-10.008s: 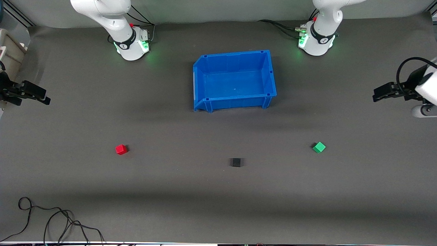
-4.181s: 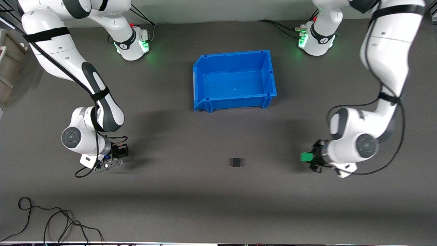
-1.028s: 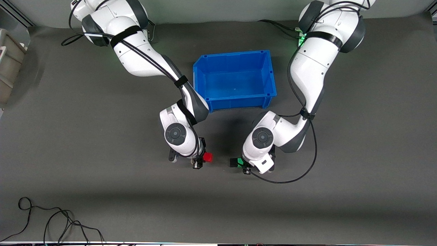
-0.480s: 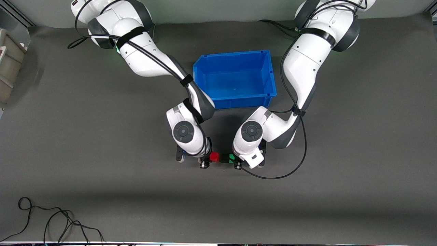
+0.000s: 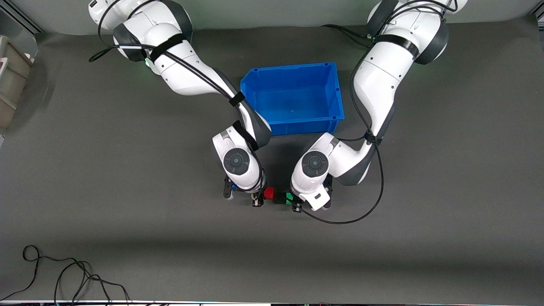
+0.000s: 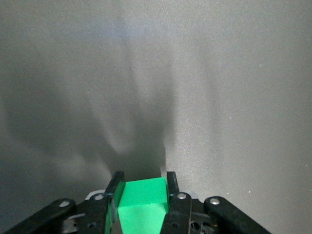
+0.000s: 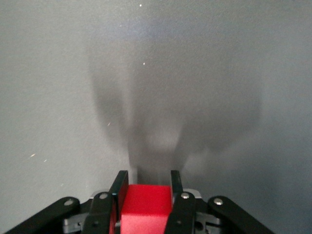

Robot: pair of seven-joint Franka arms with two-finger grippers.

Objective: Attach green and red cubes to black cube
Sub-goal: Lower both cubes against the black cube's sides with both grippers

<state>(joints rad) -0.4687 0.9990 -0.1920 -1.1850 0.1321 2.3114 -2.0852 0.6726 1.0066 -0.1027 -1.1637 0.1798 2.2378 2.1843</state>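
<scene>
The black cube [image 5: 279,198] lies on the grey mat, nearer the front camera than the blue bin. It sits between the red cube [image 5: 268,194] and the green cube [image 5: 289,196], and both seem to touch it, in one row. My right gripper [image 5: 264,196] is shut on the red cube, which shows between its fingers in the right wrist view [image 7: 145,207]. My left gripper [image 5: 294,200] is shut on the green cube, which shows between its fingers in the left wrist view [image 6: 143,204]. The black cube is out of both wrist views.
An empty blue bin [image 5: 293,124] stands in the middle of the mat, close to both forearms. A loose black cable [image 5: 63,276] lies at the front edge toward the right arm's end. A beige box [image 5: 10,72] stands off the mat at that same end.
Both grippers came together. The green cube pushed the black cube a little toward the right arm's end, and the red cube closed the gap on the black cube.
</scene>
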